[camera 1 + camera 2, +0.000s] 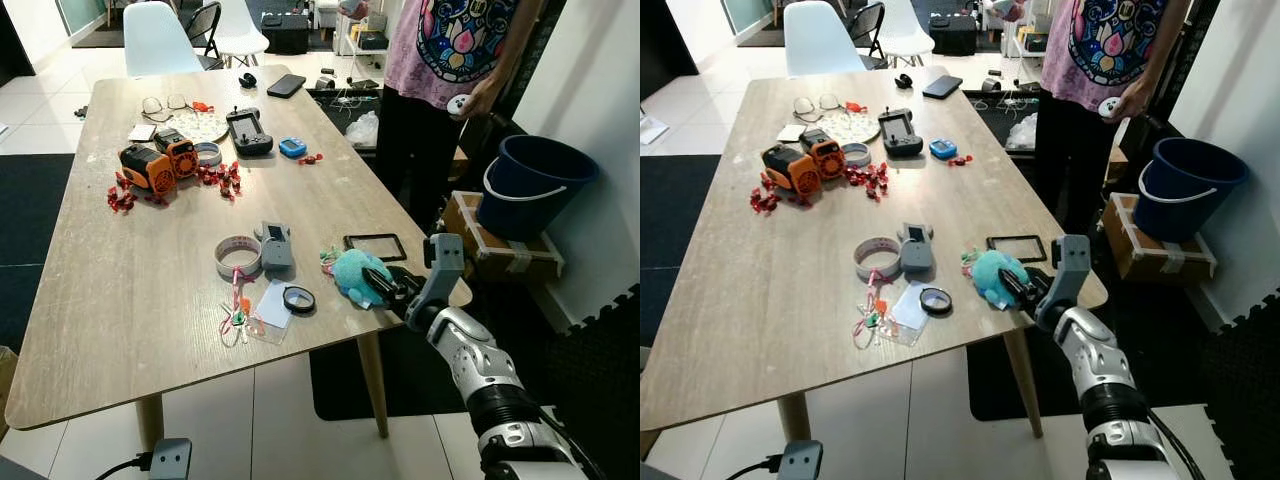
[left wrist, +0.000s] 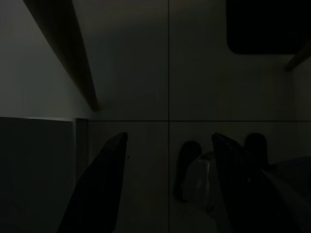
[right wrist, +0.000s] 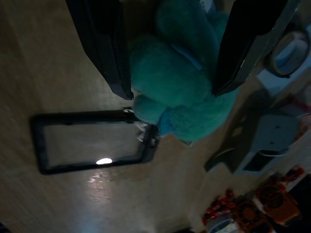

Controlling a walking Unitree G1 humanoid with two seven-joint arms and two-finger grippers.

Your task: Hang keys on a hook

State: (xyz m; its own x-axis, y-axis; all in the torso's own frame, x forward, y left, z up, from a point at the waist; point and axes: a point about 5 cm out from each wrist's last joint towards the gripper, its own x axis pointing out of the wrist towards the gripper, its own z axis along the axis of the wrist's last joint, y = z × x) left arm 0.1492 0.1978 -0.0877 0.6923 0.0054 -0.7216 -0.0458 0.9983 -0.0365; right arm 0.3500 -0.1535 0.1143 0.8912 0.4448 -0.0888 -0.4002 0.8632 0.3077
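**Keys not yet grasped — right gripper at the plush fob**

Though the task is to hang keys on a hook, the keys have yet to leave the table [image 1: 80, 330]: what looks like the key bunch is the teal plush [image 1: 356, 274] near the table's front right edge, with a small clip poking out beside a black frame [image 1: 375, 246]. No hook can be made out. The right gripper [image 1: 388, 287] sits just at the plush, fingers [image 3: 104, 43] spread wide on either side of it, gripping nothing. So — by my reading — grasp, carry and hanging all remain. The left gripper [image 2: 167, 160] hangs idle over the floor, fingers apart and empty.
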